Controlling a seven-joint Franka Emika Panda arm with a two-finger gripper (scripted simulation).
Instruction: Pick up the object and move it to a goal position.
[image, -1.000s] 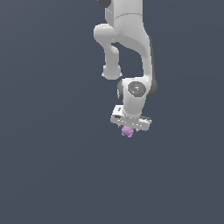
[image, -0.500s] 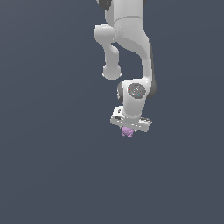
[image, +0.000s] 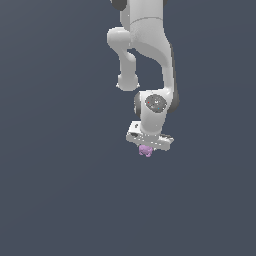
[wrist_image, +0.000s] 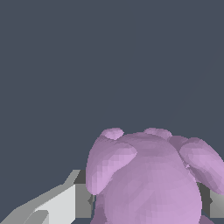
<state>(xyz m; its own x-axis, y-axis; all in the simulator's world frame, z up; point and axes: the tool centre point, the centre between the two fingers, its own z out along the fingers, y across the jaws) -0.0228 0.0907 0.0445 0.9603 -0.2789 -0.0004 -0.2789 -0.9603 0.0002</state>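
Hanging just under the white arm's wrist in the exterior view, the gripper (image: 146, 148) has the object (image: 145, 150), a small pink-purple knobby lump, tucked between its fingers. I judge the grip just closed and the lifting and carrying still to come. No goal marker shows anywhere, so I cannot say how far off the goal lies; the next move calls for a steady lift with the clamp kept firm, since so small and lumpy a thing could slip. The object is not yet lifted clear of the counter (image: 60, 200); that surface is one flat slate-grey field, without edge or shadow.

From the wrist view, the object (wrist_image: 148, 179) fills the near foreground, rounded knobs bulging outward, with pale fingers (wrist_image: 57, 205) pressed against its flanks on either side. Behind it lies the same bare grey.
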